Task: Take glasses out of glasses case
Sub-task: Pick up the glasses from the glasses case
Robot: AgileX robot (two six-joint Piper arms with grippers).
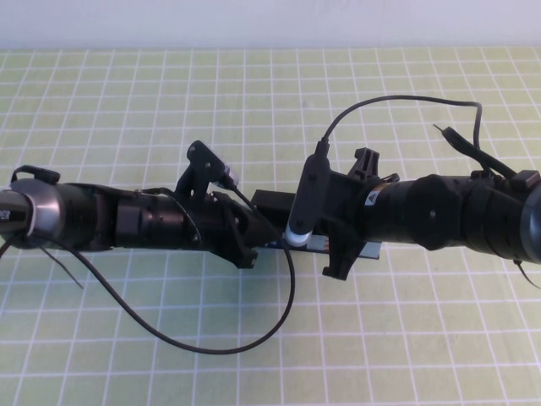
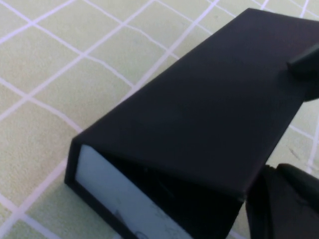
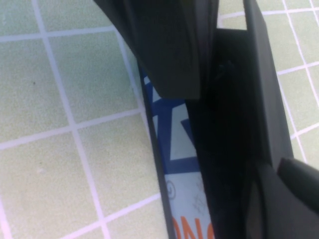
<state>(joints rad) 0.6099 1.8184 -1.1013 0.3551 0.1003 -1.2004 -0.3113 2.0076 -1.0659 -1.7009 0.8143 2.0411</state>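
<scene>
- Both arms met over the middle of the table [image 1: 101,338], and the case lay directly beneath the spot where they came together.
- Right gripper [image 3: 224,99]: its fingers stood nearly together at the case, one dark finger [image 3: 164,45] against the printed side and the other along the far side of a thin black panel; judged from this, it was pinching the lid edge rather than anything inside.
- Left gripper [image 1: 245,241]: it sat at the opposite end of the case, just beside or touching it; whether its fingers were apart or together could not be told.
- Glasses case [image 2: 214,109]: a black box lying flat on the green checked cloth, long axis running roughly left to right between the two grippers, with its white end panel [image 2: 114,191] toward the left wrist camera and the blue and orange print [image 3: 174,149] along the side by the right gripper.
- Glasses: not visible in any view, presumably inside the case; in the left wrist view the lid looked slightly lifted.
- Judgement: the right gripper was the nearer to the lid edge, so the coming move depended on swinging that edge up and away from the box while the left end stayed put.
</scene>
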